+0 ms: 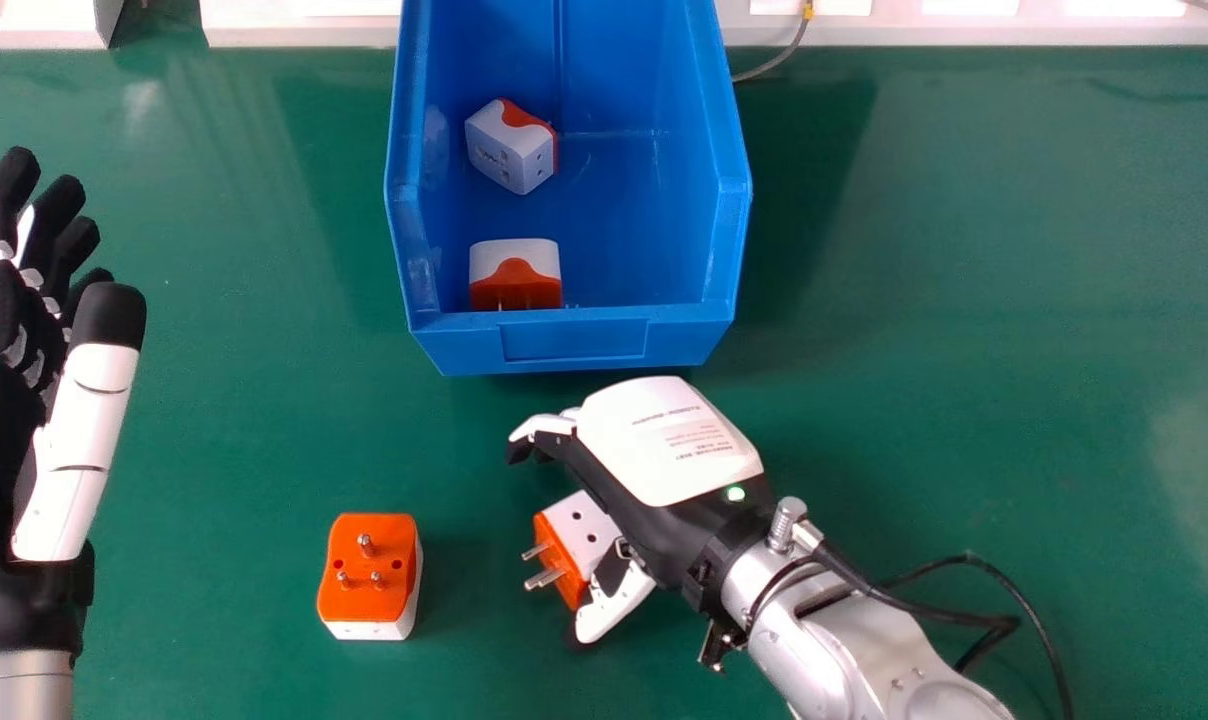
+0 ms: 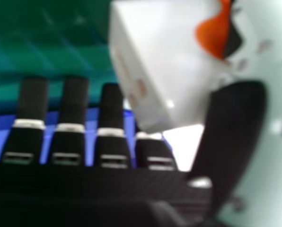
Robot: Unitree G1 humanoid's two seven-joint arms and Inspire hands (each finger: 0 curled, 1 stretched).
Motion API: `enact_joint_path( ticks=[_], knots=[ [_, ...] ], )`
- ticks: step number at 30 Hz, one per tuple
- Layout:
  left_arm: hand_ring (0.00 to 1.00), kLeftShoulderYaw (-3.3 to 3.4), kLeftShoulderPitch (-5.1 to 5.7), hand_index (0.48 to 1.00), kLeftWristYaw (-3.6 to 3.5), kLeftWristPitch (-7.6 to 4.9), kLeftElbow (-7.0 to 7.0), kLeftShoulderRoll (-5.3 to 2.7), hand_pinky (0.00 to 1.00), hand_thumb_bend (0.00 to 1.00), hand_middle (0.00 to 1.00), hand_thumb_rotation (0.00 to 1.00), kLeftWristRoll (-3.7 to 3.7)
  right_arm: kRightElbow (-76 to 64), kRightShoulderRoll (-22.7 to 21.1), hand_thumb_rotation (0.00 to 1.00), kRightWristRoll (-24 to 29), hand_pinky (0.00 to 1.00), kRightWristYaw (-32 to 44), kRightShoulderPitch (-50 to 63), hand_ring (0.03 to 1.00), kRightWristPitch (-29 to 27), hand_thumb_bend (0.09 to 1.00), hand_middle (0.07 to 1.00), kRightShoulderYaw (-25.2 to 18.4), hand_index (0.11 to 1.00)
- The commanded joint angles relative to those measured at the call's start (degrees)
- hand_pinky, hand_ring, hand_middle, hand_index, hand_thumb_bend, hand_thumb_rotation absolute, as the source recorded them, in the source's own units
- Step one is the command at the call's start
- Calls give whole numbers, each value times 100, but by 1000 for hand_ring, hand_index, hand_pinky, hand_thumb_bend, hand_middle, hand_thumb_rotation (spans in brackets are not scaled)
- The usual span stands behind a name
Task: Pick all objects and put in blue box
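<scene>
- Blue box (image 1: 576, 342) at the far middle, and that's two in: one adapter (image 1: 509, 145) lies deeper inside, toward the left, and a second adapter (image 1: 514, 285) sits by the near wall.
- Over on the left, the robot's left hand (image 1: 76, 450) is out of play, fingers straight, gripping nothing.
- And it's the right hand (image 1: 664, 440) in the action, near side of the box, fingers still open around a third adapter (image 1: 562, 548), tilted, prongs pointing left; whether it's clear of the surface, nobody can tell.
- One more to collect! A fourth adapter (image 1: 369, 570) lies left of that hand, orange face and prongs up.
- Call it roughly halfway: two home, one between the open fingers, one loose. Next should come a grip and a lift over the near wall, where those prongs could catch.
- Green tabletop (image 1: 964, 300) runs under it all, soft sheen, shadows either side of the box.
- Along the far edge stretches a white ledge (image 1: 1044, 28), with a pale casing (image 1: 39, 25) at far left.
- Finally, a thin cable (image 1: 776, 62) curves beside the box's right side.
</scene>
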Motion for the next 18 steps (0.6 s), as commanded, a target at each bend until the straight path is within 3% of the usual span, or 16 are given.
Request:
enact_joint_path(
  ticks=[1,4,6,18],
  knots=[
    [955,79,24,972,-1,-12,-194,54,934,766,962,816,-50,413,-27,40,-108,469,-52,-17,534,73,553,611,61,637],
    [959,95,41,972,-4,-23,-197,71,940,776,966,818,-19,357,-100,32,-86,438,-84,-46,505,-26,545,588,44,610],
    [961,98,31,972,-47,-77,-152,84,942,784,968,821,-60,303,-126,25,-73,416,-24,-44,485,-32,539,571,29,586],
    [973,89,50,978,-34,45,-251,58,960,811,980,830,-82,-88,-97,6,-60,363,354,13,428,230,521,527,-46,511]
  ],
)
